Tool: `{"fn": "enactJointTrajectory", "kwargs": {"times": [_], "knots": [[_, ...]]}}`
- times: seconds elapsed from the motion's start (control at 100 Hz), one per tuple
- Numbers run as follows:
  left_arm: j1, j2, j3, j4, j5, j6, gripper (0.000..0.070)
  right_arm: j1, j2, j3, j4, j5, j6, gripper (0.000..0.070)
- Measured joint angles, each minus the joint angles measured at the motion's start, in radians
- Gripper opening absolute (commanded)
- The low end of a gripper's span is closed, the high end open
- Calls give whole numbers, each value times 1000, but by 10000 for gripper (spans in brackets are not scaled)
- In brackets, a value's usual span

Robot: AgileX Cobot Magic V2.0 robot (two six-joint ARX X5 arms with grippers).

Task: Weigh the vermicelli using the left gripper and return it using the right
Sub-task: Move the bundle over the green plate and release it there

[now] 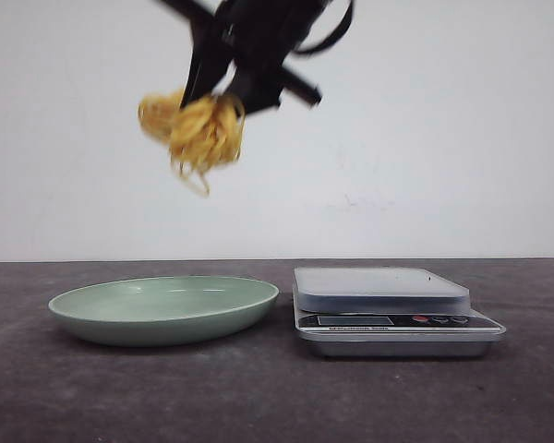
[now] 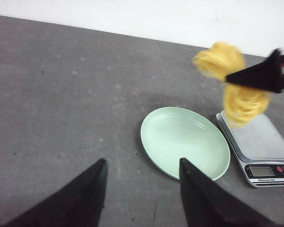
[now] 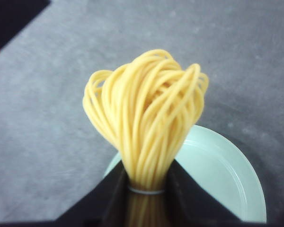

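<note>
— Right gripper point(image 3: 146, 189) clenched on the noodle bundle point(image 3: 146, 118), pinched low by the band so the loops fan free above the fingers.

— Held high why?

— Probably to clear the rims below. Hangs in the air above the green plate point(image 1: 166, 309), well off the table point(image 1: 74, 397), not touching anything.

— And the scale point(image 1: 388, 309)?

— Sits just beside the plate, platform bare. Suggests the weighing part is done and the return to the plate is under way; only a judgement.

— Left gripper point(image 2: 142, 189)?

— About half open, nothing between the fingers, looking down at the near edge of the plate. Parked clear, likely to leave room.

— Risk?

— Loose strands dangling under the bundle; could snag or spill over the plate's rim on lowering.
</note>
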Motion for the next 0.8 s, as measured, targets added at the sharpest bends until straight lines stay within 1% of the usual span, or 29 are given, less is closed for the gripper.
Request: {"fn": "enactJointTrajectory", "kwargs": {"times": [0.34,0.59,0.62,0.64,0.72,0.74,0.77,0.8], "knots": [[0,0,0,0,-3,0,270,0,196,15,-8,1,37,0],[0,0,0,0,-3,0,270,13,229,15,-10,0,43,2],[0,0,0,0,-3,0,270,14,229,15,-8,0,41,23],[0,0,0,0,-3,0,270,16,229,15,-8,0,40,52],[0,0,0,0,-3,0,270,19,229,15,-8,0,39,246],[0,0,0,0,-3,0,270,19,229,15,-7,0,39,285],[0,0,0,0,-3,0,270,19,229,15,-5,-1,39,320],[0,0,0,0,-3,0,270,19,229,15,-4,-2,39,332]]}}
